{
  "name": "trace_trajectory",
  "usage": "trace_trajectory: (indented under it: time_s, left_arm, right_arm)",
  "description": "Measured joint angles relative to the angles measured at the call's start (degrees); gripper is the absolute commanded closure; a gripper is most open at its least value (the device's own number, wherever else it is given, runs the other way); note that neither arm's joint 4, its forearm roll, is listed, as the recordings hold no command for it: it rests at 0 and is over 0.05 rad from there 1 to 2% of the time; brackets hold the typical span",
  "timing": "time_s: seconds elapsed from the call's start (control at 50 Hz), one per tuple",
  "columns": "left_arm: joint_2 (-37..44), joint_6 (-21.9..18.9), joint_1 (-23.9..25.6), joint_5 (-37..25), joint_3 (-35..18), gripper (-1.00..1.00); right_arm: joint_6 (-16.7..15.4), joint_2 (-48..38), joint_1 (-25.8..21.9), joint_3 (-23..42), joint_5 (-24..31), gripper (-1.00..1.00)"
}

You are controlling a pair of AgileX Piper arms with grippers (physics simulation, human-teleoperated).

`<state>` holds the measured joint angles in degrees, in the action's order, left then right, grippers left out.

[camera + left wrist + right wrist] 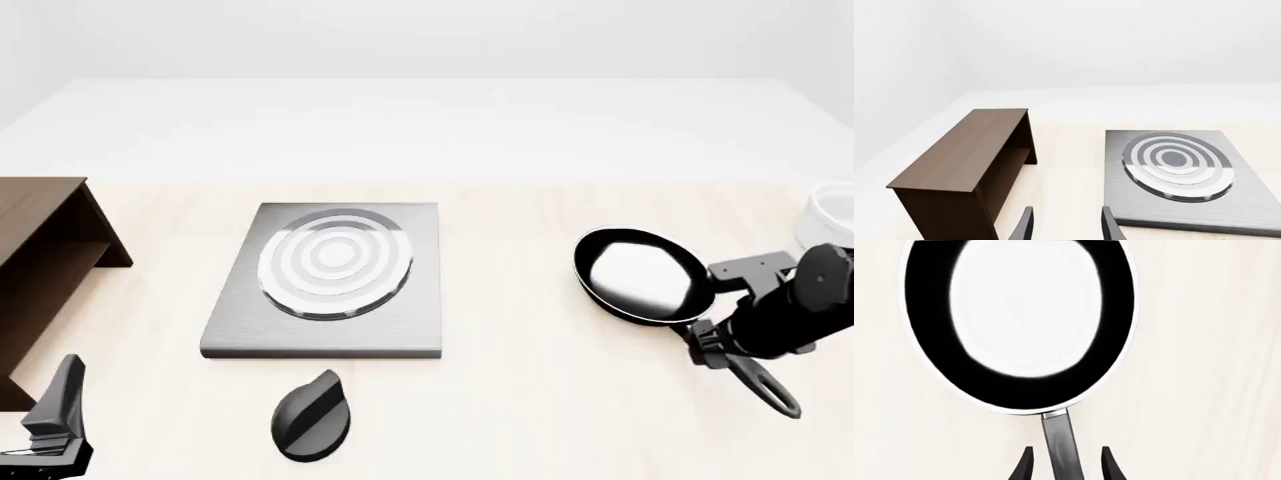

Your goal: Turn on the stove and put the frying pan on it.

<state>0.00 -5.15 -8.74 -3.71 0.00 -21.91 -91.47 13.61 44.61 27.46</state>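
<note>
The stove (400, 330) is a grey metal slab with a silver ringed burner (334, 262), left of the table's middle; it also fills one side of the left wrist view, stove (1247, 200). Its black oval knob (314, 415) lies apart, nearer me. The frying pan (641, 275) sits to the right, its long handle (761, 385) pointing back toward me. My right gripper (705, 345) straddles the handle (1061, 445) near the pan (1017, 325), open, with gaps on both sides. My left gripper (60, 400) hangs open at the near left, holding nothing.
A dark brown wooden shelf unit (40, 270) stands at the table's left, close to my left arm and beside the stove, shelf unit (967, 160). A white bowl (834, 215) shows at the far right edge, behind my right arm.
</note>
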Motion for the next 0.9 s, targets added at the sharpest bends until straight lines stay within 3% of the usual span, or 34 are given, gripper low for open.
trace_trajectory:
  time_s: [0.64, 0.66, 0.9]
  left_arm:
    - [0.0, 0.3, -0.1, -0.1, 0.0, -1.00]
    - [0.0, 0.3, -0.1, -0.2, 0.0, -1.00]
    - [0.0, 0.5, -0.2, -0.2, 0.0, -1.00]
  right_arm:
    - [-0.5, -5.6, -1.3, 0.7, -3.1, -1.00]
    - [-0.5, -5.8, -1.4, 0.8, -3.1, 1.00]
    - [-1.1, -6.2, -2.8, 1.4, -1.6, 1.00]
